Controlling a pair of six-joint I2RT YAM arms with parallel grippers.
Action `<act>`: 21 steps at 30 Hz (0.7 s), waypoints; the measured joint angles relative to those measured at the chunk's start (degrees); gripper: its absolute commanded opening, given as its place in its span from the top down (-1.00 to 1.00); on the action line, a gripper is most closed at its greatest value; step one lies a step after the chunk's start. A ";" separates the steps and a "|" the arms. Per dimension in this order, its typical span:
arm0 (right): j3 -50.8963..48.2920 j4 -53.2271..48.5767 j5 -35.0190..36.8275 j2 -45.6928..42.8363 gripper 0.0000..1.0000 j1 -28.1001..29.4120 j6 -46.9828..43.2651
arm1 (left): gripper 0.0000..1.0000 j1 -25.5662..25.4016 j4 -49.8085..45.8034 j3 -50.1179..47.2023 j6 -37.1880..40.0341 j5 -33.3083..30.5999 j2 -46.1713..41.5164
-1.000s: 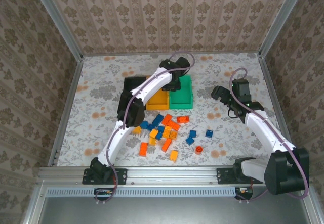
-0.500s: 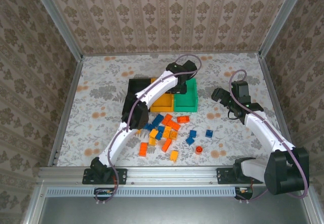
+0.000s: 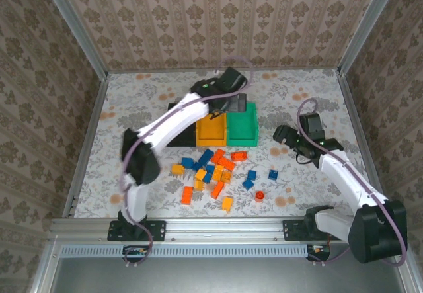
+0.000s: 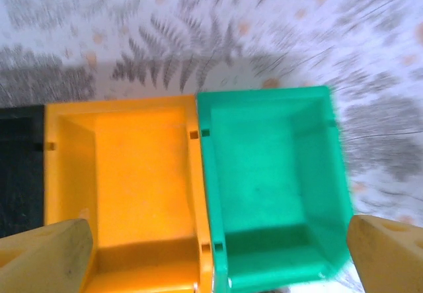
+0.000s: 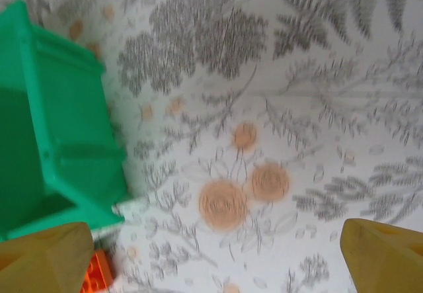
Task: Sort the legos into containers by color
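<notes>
Three containers stand in a row at mid-table: black (image 3: 176,133), yellow-orange (image 3: 211,129) and green (image 3: 241,122). My left gripper (image 3: 221,110) hangs over the seam between the yellow-orange container (image 4: 132,180) and the green container (image 4: 271,180), open with nothing between its fingers (image 4: 46,256). Nothing shows inside the green one. The legos (image 3: 213,168), blue, red-orange and yellow-orange, lie scattered on the cloth in front of the containers. My right gripper (image 3: 285,135) hovers open to the right of the green container (image 5: 46,127), with a red-orange lego (image 5: 99,273) at its lower left.
A floral cloth (image 3: 132,147) covers the table, fenced by metal rails (image 3: 86,147) and patterned walls. A blue lego (image 3: 272,174) and a round red piece (image 3: 259,195) lie apart toward the right arm. Bare cloth stretches to the far left and far right.
My left gripper opened, and its arm's elbow swung out to the left while the hand stayed over the containers. My right gripper drifted slightly left and nearer.
</notes>
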 measured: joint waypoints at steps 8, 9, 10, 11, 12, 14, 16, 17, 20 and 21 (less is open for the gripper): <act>-3.87 -6.91 1.55 -0.92 -0.77 12.22 2.54 | -1.00 -0.74 22.01 -40.26 2.34 0.00 -34.67; -4.26 -7.39 1.97 -0.66 -0.76 13.29 3.08 | -1.00 -0.76 23.37 -44.19 2.32 0.00 -36.68; -4.57 -7.76 2.45 -0.31 -0.75 14.08 3.52 | -1.00 -0.79 24.55 -47.76 2.29 0.02 -38.29; -4.83 -8.13 3.19 0.24 -0.72 14.91 3.87 | -1.00 -0.79 25.68 -51.47 2.23 0.02 -39.91; -5.11 -8.33 3.74 0.92 -0.69 15.56 4.31 | -1.00 -0.79 26.51 -54.80 2.21 0.04 -41.48; -5.64 -8.37 4.76 2.32 -0.64 16.50 5.14 | -0.99 -0.79 27.78 -60.24 1.84 0.02 -44.65; -6.01 -8.37 5.44 3.89 -0.60 17.25 5.86 | -0.99 -0.79 29.07 -64.06 1.44 -0.04 -47.80; -6.12 -8.33 5.90 4.76 -0.55 17.64 6.25 | -1.00 -0.79 29.68 -65.59 1.29 -0.22 -49.55; -6.19 -8.07 6.54 6.97 -0.42 18.45 6.95 | -1.00 -0.79 30.77 -68.04 0.92 -1.29 -53.62; -6.19 -7.80 6.71 7.72 -0.36 18.67 7.19 | -1.00 -0.79 31.15 -68.67 0.87 -1.75 -54.82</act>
